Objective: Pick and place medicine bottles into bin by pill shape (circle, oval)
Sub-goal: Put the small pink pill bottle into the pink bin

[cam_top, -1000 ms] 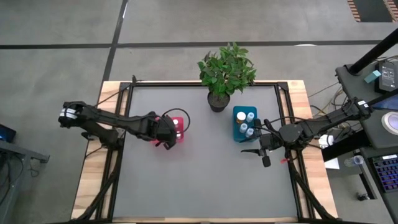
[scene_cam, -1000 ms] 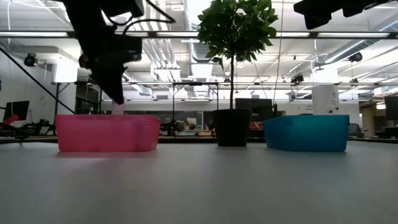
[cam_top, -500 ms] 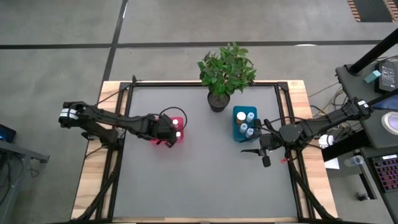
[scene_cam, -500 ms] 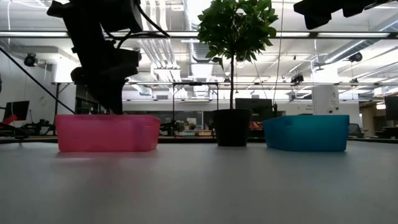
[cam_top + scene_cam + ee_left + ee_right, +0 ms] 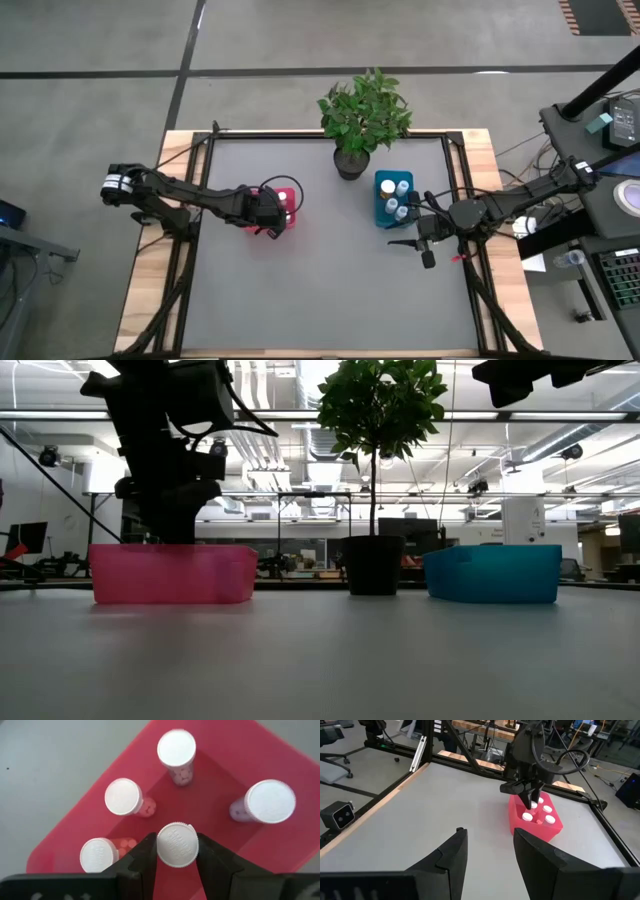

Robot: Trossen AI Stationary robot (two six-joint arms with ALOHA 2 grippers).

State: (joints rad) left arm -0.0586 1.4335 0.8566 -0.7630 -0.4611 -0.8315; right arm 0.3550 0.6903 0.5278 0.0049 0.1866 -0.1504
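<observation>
The red bin stands left of the table's middle and the teal bin right of it. My left gripper reaches down into the red bin and is shut on a white-capped medicine bottle. Several other white-capped bottles stand upright on the red bin's floor around it. Four bottles stand in the teal bin. My right gripper is open and empty, raised just to the right and near side of the teal bin. My left gripper pinches the bottle's white cap by its rim between the two fingers. The fingers come from above, pointing down. The bottle stays upright below them, inside the red bin; whether its bottom is on the bin's floor cannot be told.
A potted green plant in a dark pot stands between the bins at the far side. In the low view the red bin and the teal bin flank it. Bare grey tabletop lies toward the near edge.
My left gripper has gone down into the red bin with the bottle, which stays upright in the hold; its fingertips now sit below the bin's rim in the low view.
</observation>
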